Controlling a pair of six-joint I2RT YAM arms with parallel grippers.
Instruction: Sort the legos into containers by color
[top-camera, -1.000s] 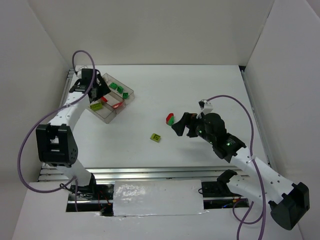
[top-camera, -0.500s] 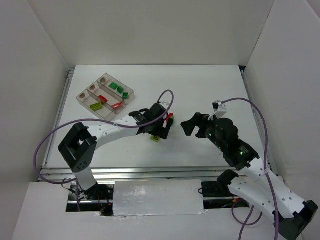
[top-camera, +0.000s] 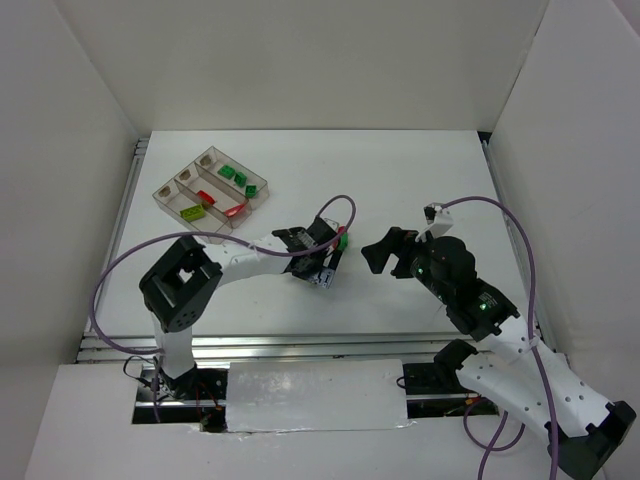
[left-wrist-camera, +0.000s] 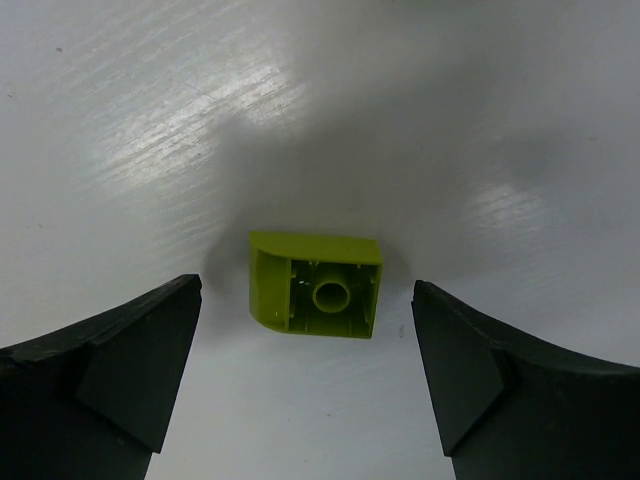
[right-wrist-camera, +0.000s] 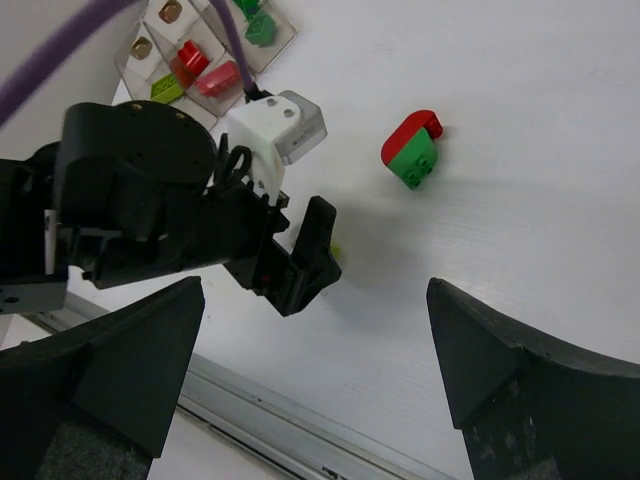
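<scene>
A yellow-green brick (left-wrist-camera: 315, 285) lies upside down on the white table, hollow underside facing the left wrist camera. My left gripper (left-wrist-camera: 306, 300) is open and low over it, one finger on each side, not touching. In the top view the left gripper (top-camera: 324, 266) hides this brick. A joined red and green brick pair (right-wrist-camera: 412, 150) lies just beyond it (top-camera: 343, 238). My right gripper (top-camera: 384, 249) is open and empty, to the right of the pair. The clear three-compartment tray (top-camera: 254, 200) holds red, dark green and yellow-green bricks.
The tray stands at the far left near the table's left edge and also shows in the right wrist view (right-wrist-camera: 283, 40). The left arm's cable (top-camera: 340, 205) loops over the middle. A metal rail (top-camera: 300, 345) runs along the table's near edge.
My left arm swung from the tray to the middle of the table and came down over the yellow-green brick. My right gripper drew back to the right, away from the red and green pair.
</scene>
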